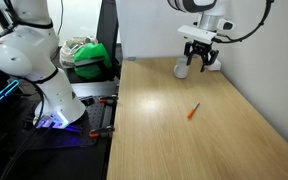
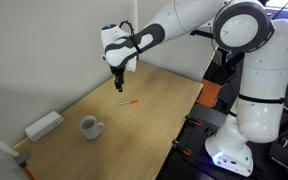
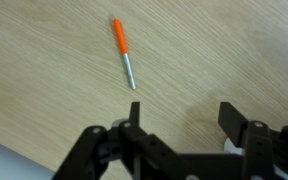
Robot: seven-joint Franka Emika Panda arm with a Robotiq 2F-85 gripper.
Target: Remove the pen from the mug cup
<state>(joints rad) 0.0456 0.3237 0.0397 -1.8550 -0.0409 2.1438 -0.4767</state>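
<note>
Pen (image 3: 123, 52) lies flat on the wooden surface (image 1: 164, 140), outside the mug cup (image 2: 90, 127). We note an orange-red body with a short silvery tip. In the wrist view the tip points down-right, toward the tool. In both exterior views the pen (image 1: 193, 111) sits alone on bare wood near the middle of the surface, and nothing touches it.

Mug cup stands upright toward one end of the surface, handle out to the side, well apart from the pen (image 2: 129, 103). We cannot see into it from these angles. In an exterior view the mug cup (image 1: 181, 68) shows just beside the tool, partly behind it, at the far end near the wall.

Tool (image 2: 120, 88) hangs above the surface, fingers pointing down and clear of the wood. It is released: the wrist view shows the tool (image 3: 184, 125) with its two dark fingers (image 3: 234, 120) spread wide and only bare wood in the gap. In that view the pen lies ahead of the fingers and off to one side, not between them. In an exterior view the tool (image 1: 198, 68) likewise holds nothing.

A white rectangular block (image 2: 44, 125) rests along the wall-side edge of the surface, near the mug cup but apart from it. The arm's white base (image 2: 246, 120) stands off the surface's edge.
</note>
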